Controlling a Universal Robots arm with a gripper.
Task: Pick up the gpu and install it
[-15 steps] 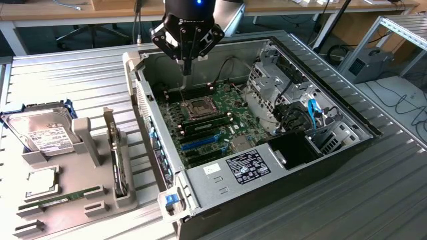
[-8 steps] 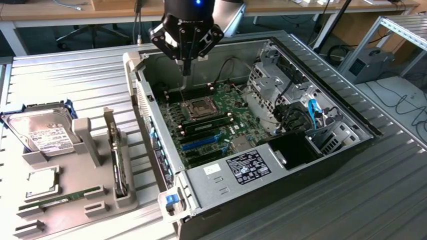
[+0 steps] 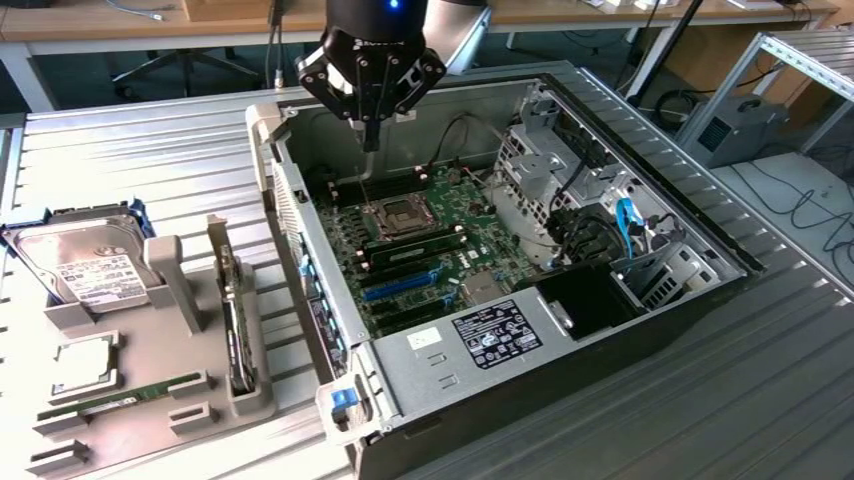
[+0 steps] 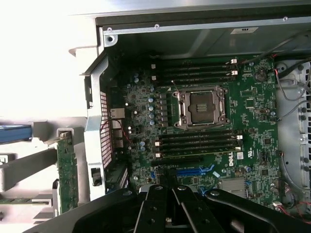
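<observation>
Jaws pressed together hang over the open computer case (image 3: 587,385) on a ribbed metal bench (image 3: 127,165), wooden desks (image 3: 134,20) behind.

**What the views hide**

The gpu (image 3: 238,328) stands on its edge in the grey holder (image 3: 134,440), so its fan side is hidden. The top edge of the exterior view cuts off the arm (image 3: 380,15). The print on the power supply label (image 3: 494,335) is too small to read. In the wrist view, strong glare washes out the surface (image 4: 39,58) outside the case (image 4: 194,26).

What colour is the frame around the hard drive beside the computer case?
Blue. The frame around the silver hard drive shows best in the exterior view.
</observation>
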